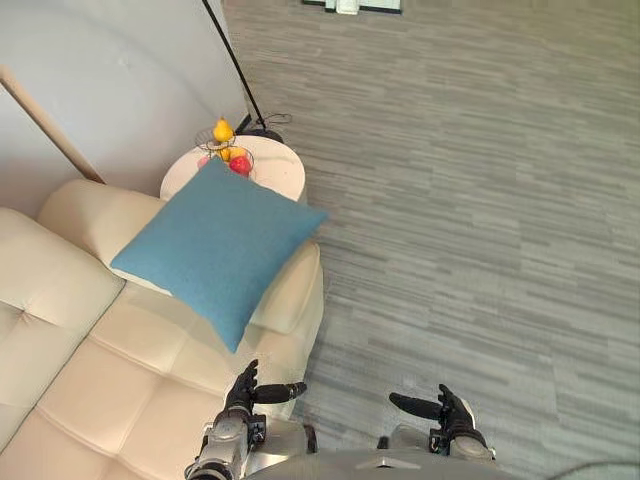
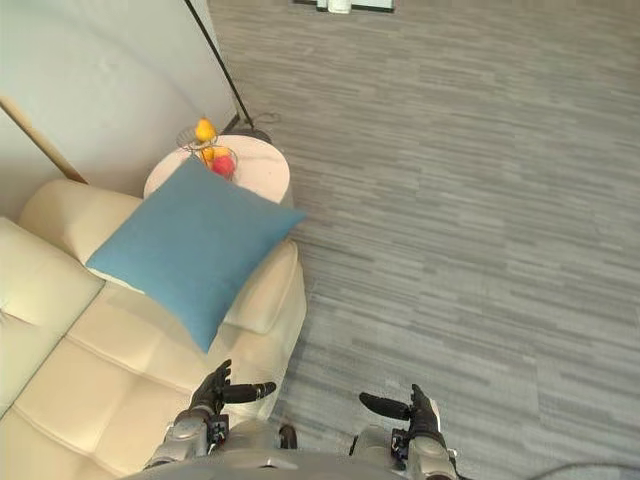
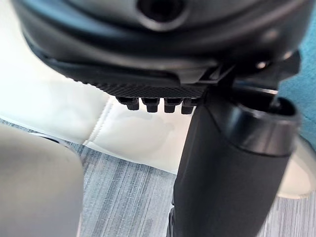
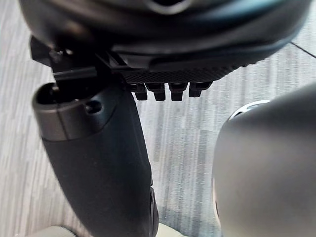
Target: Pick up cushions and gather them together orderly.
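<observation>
Got one blue cushion (image 1: 215, 250) propped across the cream sofa (image 1: 120, 390) armrest, top corner right by a round side table (image 1: 280, 172) with fruit (image 1: 232, 157). Seeing left hand (image 1: 243, 390) low over the seat edge and right hand (image 1: 452, 408) over the floor (image 1: 480, 200), fingers straight, nothing held.

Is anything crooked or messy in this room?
Yes. The blue cushion lies crooked on the cream sofa's armrest. It is turned like a diamond, and its corners stick out past the armrest, one of them toward the round side table. Nothing looks spilled or broken.
</observation>
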### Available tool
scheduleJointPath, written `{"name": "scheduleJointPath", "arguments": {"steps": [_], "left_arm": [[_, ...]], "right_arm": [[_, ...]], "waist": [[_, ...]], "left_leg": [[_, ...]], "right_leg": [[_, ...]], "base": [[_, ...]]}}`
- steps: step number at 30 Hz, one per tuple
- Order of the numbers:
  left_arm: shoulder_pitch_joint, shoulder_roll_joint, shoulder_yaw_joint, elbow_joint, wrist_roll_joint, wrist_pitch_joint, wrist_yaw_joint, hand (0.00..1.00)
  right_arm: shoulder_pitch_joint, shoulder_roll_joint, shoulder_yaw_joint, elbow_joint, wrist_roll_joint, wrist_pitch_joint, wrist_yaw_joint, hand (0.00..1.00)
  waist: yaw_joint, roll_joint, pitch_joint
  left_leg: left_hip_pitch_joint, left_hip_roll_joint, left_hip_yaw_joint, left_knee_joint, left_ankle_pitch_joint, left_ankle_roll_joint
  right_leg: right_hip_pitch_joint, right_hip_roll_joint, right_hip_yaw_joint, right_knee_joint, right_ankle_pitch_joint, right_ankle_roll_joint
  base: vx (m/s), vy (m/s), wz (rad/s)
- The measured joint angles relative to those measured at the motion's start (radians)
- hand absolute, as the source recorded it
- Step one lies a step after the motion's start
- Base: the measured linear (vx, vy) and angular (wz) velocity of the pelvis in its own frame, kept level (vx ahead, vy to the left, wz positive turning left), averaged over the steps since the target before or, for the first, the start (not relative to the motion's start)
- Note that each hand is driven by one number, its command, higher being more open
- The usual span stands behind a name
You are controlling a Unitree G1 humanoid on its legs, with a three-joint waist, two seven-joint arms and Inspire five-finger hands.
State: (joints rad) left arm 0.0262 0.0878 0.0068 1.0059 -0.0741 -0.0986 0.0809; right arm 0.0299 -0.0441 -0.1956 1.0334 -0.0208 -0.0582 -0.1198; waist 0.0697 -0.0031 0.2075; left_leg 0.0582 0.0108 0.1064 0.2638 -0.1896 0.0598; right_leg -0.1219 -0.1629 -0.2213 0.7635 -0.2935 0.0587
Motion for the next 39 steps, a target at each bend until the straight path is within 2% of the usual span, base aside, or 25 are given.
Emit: {"name": "scheduleJointPath", "arguments": {"steps": [2,4,5,9,11,12,13,14,16,18,19,20,23,25,26,28,29,30,31,33,35,36,37,38,39], "left_arm": [[0.003,-0.005,0.004,0.0,-0.004,0.0,0.0,1.0],[0.005,-0.006,0.013,0.0,-0.005,0.0,0.001,1.0],[0.009,-0.01,0.017,0.003,-0.005,0.0,0.003,1.0],[0.019,-0.042,0.052,-0.001,-0.001,-0.002,-0.002,1.0],[0.011,-0.051,0.09,-0.014,-0.002,-0.002,-0.002,1.0],[0.013,-0.055,0.096,-0.028,-0.003,-0.002,-0.001,1.0],[0.015,-0.055,0.095,-0.033,-0.003,-0.003,-0.001,1.0],[0.019,-0.055,0.092,-0.041,-0.003,-0.003,-0.001,1.0],[0.022,-0.053,0.087,-0.043,-0.003,-0.009,-0.001,1.0],[0.016,-0.051,0.08,-0.039,-0.003,-0.009,-0.001,1.0],[0.015,-0.05,0.077,-0.034,-0.002,-0.009,-0.002,1.0],[0.012,-0.048,0.076,-0.028,-0.002,-0.009,-0.003,1.0],[0.003,-0.017,0.079,-0.009,-0.005,-0.008,-0.001,1.0],[0.003,-0.013,0.079,0.001,-0.005,-0.007,-0.002,1.0],[0.01,-0.014,0.079,0.002,-0.004,-0.008,-0.002,1.0],[0.015,-0.02,0.079,0.008,-0.004,-0.008,-0.003,1.0],[0.017,-0.029,0.077,0.018,-0.004,-0.009,-0.019,1.0],[0.017,-0.027,0.077,0.018,-0.004,-0.009,-0.021,1.0],[0.015,-0.015,0.073,0.018,-0.004,-0.008,-0.022,1.0],[0.017,0.01,0.069,0.019,-0.005,-0.006,-0.017,1.0],[0.013,0.013,0.071,0.019,-0.005,-0.005,-0.014,1.0],[0.014,0.012,0.073,0.02,-0.005,-0.005,-0.013,1.0],[0.018,0.013,0.078,0.02,-0.005,-0.006,-0.013,1.0],[0.015,0.023,0.079,0.026,-0.004,-0.007,-0.011,1.0],[0.014,0.018,0.082,0.03,-0.006,-0.006,-0.009,1.0]], "right_arm": [[-0.012,-0.003,0.0,-0.002,0.0,-0.004,0.001,1.0],[-0.017,-0.001,0.0,0.0,0.002,-0.004,0.002,1.0],[-0.016,-0.005,-0.001,0.006,0.0,-0.003,0.003,1.0],[-0.014,-0.003,-0.031,0.001,0.002,-0.001,0.001,1.0],[0.0,-0.003,-0.031,-0.012,0.003,0.006,0.0,1.0],[0.015,-0.001,-0.031,-0.019,0.003,0.007,-0.001,1.0],[0.022,0.0,-0.032,-0.019,0.003,0.006,-0.001,1.0],[0.029,0.0,-0.036,-0.019,0.004,0.005,-0.001,1.0],[0.034,0.0,-0.047,-0.019,0.004,0.004,-0.001,1.0],[0.034,0.003,-0.053,-0.018,0.005,0.005,0.0,1.0],[0.034,0.001,-0.063,-0.017,0.005,0.007,0.0,1.0],[0.032,-0.002,-0.067,-0.015,0.005,0.008,0.0,1.0],[0.029,0.021,-0.056,-0.014,0.004,0.01,0.007,1.0],[0.027,0.023,-0.05,-0.013,0.003,0.01,0.009,1.0],[0.027,0.021,-0.045,-0.004,0.0,0.009,0.009,1.0],[0.027,0.01,-0.027,0.007,0.0,0.009,0.01,1.0],[0.029,-0.001,-0.021,0.011,0.001,0.011,0.011,1.0],[0.028,-0.001,-0.021,0.011,0.001,0.011,0.01,1.0],[0.024,0.004,-0.022,0.009,0.001,0.009,0.01,1.0],[0.025,0.012,-0.014,0.007,0.0,0.004,0.015,1.0],[0.025,0.006,-0.015,0.006,0.0,0.002,0.015,1.0],[0.024,0.003,-0.015,0.004,0.001,-0.001,0.015,1.0],[0.026,0.003,-0.015,0.004,0.0,-0.002,0.015,1.0],[0.035,0.003,-0.023,0.01,0.005,-0.006,0.019,1.0],[0.031,0.004,-0.033,0.017,0.004,-0.003,0.019,1.0]], "waist": [[-0.013,0.016,0.001],[-0.016,0.012,0.003],[-0.015,0.021,-0.003],[-0.017,0.048,-0.008],[-0.019,0.048,-0.003],[-0.016,0.049,-0.002],[-0.014,0.045,-0.002],[-0.013,0.043,-0.001],[-0.011,0.048,-0.005],[-0.011,0.047,-0.006],[-0.011,0.052,-0.008],[-0.01,0.053,-0.01],[0.02,0.011,-0.023],[0.021,0.006,-0.024],[0.021,0.003,-0.029],[0.018,0.006,-0.03],[0.009,0.011,-0.037],[0.007,0.008,-0.037],[-0.005,-0.006,-0.034],[-0.019,-0.03,-0.033],[-0.021,-0.029,-0.033],[-0.023,-0.025,-0.034],[-0.023,-0.03,-0.036],[-0.026,-0.056,-0.046],[-0.025,-0.047,-0.046]], "left_leg": [[0.023,0.043,-0.065,-0.012,-0.023,-0.041],[0.034,0.063,-0.102,-0.008,-0.054,-0.092],[0.036,0.088,-0.139,0.002,-0.066,-0.112],[0.009,0.133,-0.18,0.085,-0.06,-0.121],[-0.099,0.161,-0.171,0.309,-0.039,-0.154],[-0.16,0.195,-0.114,0.438,-0.039,-0.154],[-0.178,0.217,-0.059,0.47,-0.04,-0.149],[-0.19,0.248,0.038,0.478,-0.041,-0.135],[-0.203,0.267,0.159,0.425,-0.036,-0.108],[-0.212,0.255,0.27,0.28,-0.018,-0.091],[-0.212,0.233,0.34,0.15,0.073,-0.071],[-0.207,0.223,0.357,0.128,0.074,-0.071],[-0.19,0.156,0.344,0.056,0.091,-0.059],[-0.155,0.128,0.338,0.028,0.093,-0.057],[-0.109,0.098,0.336,-0.014,0.092,-0.055],[-0.087,0.08,0.317,-0.046,0.088,-0.048],[-0.066,0.063,0.281,-0.065,0.079,-0.037],[-0.062,0.059,0.27,-0.065,0.075,-0.032],[-0.052,0.043,0.23,-0.061,0.067,-0.022],[-0.05,0.035,0.151,-0.057,0.06,-0.026],[-0.046,0.041,0.085,-0.056,0.058,-0.03],[-0.047,0.046,0.046,-0.048,0.052,-0.042],[-0.053,0.043,0.034,-0.041,0.048,-0.059],[-0.068,0.021,-0.006,-0.005,0.03,-0.086],[-0.068,0.028,-0.014,0.005,0.03,-0.089]], "right_leg": [[-0.066,0.051,0.08,-0.267,0.03,0.018],[-0.082,0.075,0.144,-0.37,0.151,0.028],[-0.047,0.109,0.135,-0.386,0.192,-0.02],[-0.026,0.13,0.056,-0.329,0.106,-0.08],[0.047,0.129,-0.017,-0.381,0.092,-0.099],[0.105,0.131,-0.074,-0.423,0.089,-0.104],[0.138,0.131,-0.102,-0.45,0.089,-0.104],[0.187,0.128,-0.142,-0.491,0.089,-0.104],[0.234,0.123,-0.202,-0.538,0.09,-0.102],[0.245,0.111,-0.267,-0.564,0.094,-0.095],[0.244,0.105,-0.308,-0.567,0.095,-0.085],[0.245,0.099,-0.311,-0.568,0.095,-0.08],[0.255,0.069,-0.311,-0.596,0.107,-0.057],[0.288,0.055,-0.311,-0.606,0.112,-0.046],[0.301,0.026,-0.311,-0.563,0.098,-0.02],[0.287,-0.002,-0.308,-0.468,0.087,-0.002],[0.209,-0.062,-0.276,-0.239,0.086,0.002],[0.191,-0.074,-0.264,-0.189,0.088,0.005],[0.127,-0.105,-0.191,-0.033,0.096,0.013],[0.08,-0.058,-0.067,-0.022,0.019,0.007],[0.033,0.009,0.06,-0.108,-0.003,-0.004],[0.016,0.057,0.167,-0.211,0.003,0.003],[0.017,0.073,0.212,-0.277,0.02,0.006],[0.026,0.061,0.247,-0.368,0.103,0.007],[0.03,0.063,0.233,-0.371,0.1,0.003]], "base": [[0.43,-0.263,0.78],[0.4,-0.323,0.62],[0.37,-0.369,0.42],[0.26,-0.328,0.43],[0.25,-0.33,1.04],[0.17,-0.246,1.1],[0.13,-0.205,1.12],[0.12,-0.183,0.96],[0.09,-0.077,0.99],[0.13,0.039,1.09],[0.16,0.1,1.03],[0.2,0.149,1.05],[0.17,0.132,0.51],[0.12,0.096,0.18],[0.1,0.106,0.16],[0.07,0.126,0.36],[0.06,0.141,0.54],[0.1,0.138,0.79],[0.07,-0.015,0.85],[0.09,-0.07,1.24],[0.09,-0.121,1.09],[0.1,-0.162,0.77],[0.15,-0.24,1.09],[0.15,-0.23,0.79],[0.18,-0.247,0.76]]}}
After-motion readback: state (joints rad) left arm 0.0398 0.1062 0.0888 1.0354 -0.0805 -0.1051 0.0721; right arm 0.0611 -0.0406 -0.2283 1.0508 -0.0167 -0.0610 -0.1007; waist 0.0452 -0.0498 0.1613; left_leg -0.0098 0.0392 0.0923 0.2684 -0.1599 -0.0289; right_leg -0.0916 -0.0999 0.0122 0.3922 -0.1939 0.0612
